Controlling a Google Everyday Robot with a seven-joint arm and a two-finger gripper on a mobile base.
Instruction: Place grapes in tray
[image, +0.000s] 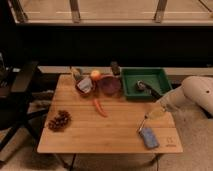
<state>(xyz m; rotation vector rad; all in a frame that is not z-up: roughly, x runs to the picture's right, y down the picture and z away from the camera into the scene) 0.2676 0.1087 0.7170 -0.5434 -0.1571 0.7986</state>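
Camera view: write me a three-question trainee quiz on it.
1. True or false: the grapes lie inside the tray.
2. The gripper is above which part of the table? A) front right, by the blue object; B) left edge; C) back left corner.
3. Fill in: the long orange thing in front of the bowls is a ____.
Key: 1 false, they lie on the table's front left; 2 A; 3 carrot.

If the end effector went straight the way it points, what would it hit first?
Likely the blue pad lying on the table right below the end effector, though depth is unclear.
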